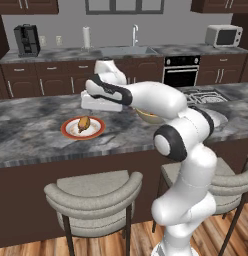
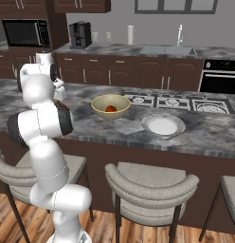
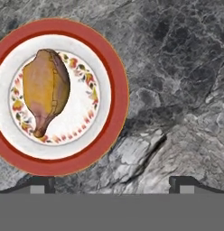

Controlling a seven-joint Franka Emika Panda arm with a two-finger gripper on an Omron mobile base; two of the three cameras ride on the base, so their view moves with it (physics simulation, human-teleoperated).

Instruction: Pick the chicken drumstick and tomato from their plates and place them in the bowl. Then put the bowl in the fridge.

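The chicken drumstick (image 3: 45, 90) lies golden-brown on the red-rimmed plate (image 3: 116, 90), left of centre in the hand view. My gripper (image 3: 113, 184) hangs open above the counter, just to the right of that plate, with nothing between its fingertips (image 3: 41, 182). From the left base camera, the drumstick (image 1: 84, 123) and its plate (image 1: 98, 129) sit below my hand. The tan bowl (image 2: 111, 105) holds the tomato (image 2: 110, 108). The white-grey plate (image 2: 163, 125) beside it is bare. The fridge is out of view.
The marble island counter (image 1: 31, 125) carries everything. A cooktop (image 2: 171, 101) lies behind the bowl. Padded stools (image 1: 93, 192) stand along the near edge. The back wall has a sink (image 1: 127, 50), a coffee machine (image 1: 27, 41) and an oven (image 1: 181, 70).
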